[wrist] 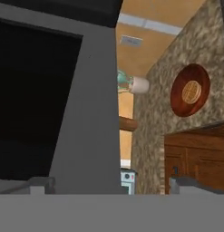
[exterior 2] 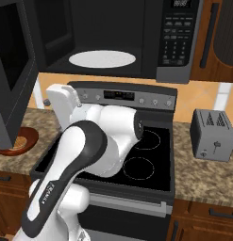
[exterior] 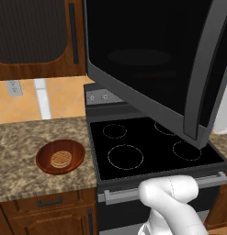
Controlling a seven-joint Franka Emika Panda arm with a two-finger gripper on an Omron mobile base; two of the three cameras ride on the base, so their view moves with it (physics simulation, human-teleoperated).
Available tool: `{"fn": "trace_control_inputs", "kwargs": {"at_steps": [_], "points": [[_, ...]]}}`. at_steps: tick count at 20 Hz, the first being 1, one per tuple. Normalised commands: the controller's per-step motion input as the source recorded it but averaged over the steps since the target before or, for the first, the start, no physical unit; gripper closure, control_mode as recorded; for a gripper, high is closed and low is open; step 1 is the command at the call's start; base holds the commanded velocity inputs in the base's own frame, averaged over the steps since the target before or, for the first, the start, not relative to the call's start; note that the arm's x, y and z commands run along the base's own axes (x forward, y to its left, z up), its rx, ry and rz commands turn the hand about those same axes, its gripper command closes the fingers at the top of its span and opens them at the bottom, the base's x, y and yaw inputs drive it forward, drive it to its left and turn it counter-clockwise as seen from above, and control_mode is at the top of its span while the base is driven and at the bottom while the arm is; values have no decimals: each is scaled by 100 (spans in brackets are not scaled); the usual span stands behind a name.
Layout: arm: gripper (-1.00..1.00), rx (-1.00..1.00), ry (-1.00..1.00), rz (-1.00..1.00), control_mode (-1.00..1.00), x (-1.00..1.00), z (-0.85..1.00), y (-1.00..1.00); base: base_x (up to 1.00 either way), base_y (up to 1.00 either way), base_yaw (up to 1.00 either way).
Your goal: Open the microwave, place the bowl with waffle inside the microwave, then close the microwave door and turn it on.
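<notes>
The microwave [exterior 2: 177,42] hangs above the stove, and its white turntable plate [exterior 2: 102,59] shows inside. The microwave door [exterior: 142,55] is swung wide out over the stove, its grey handle [exterior: 197,105] on the outer edge; in the right base view the microwave door [exterior 2: 9,70] fills the left. The bowl [exterior: 60,156] with the waffle [exterior: 61,159] rests on the counter left of the stove. In the rolled hand view the bowl [wrist: 190,90] is at upper right and the door [wrist: 81,113] is close on the left. My gripper [wrist: 113,186] is open, nothing between its fingertips [wrist: 41,183].
The black-topped stove [exterior: 147,147] lies under the open door. A grey toaster [exterior 2: 212,134] stands on the right counter. A wood cabinet door [exterior: 36,36] hangs above the speckled counter [exterior: 23,142], with drawers [exterior: 48,202] below. A teal-and-white item [wrist: 131,84] stands further along the counter.
</notes>
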Motion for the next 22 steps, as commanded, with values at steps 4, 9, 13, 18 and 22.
{"fn": "trace_control_inputs", "kwargs": {"at_steps": [4, 9, 13, 18, 22], "points": [[-100, 17, 0, 31, -100, 10, 0, 61, 0, 0, 0], [-100, 14, 0, 29, -100, 0, 0, 64, 0, 0, 0], [-100, 12, -1, 26, -100, 0, 0, 80, 0, 0, 0], [-100, 11, -7, 18, -100, -11, 0, 98, 0, 0, 0], [-100, 8, -8, 15, -100, -27, 0, 100, 0, 0, 0]]}}
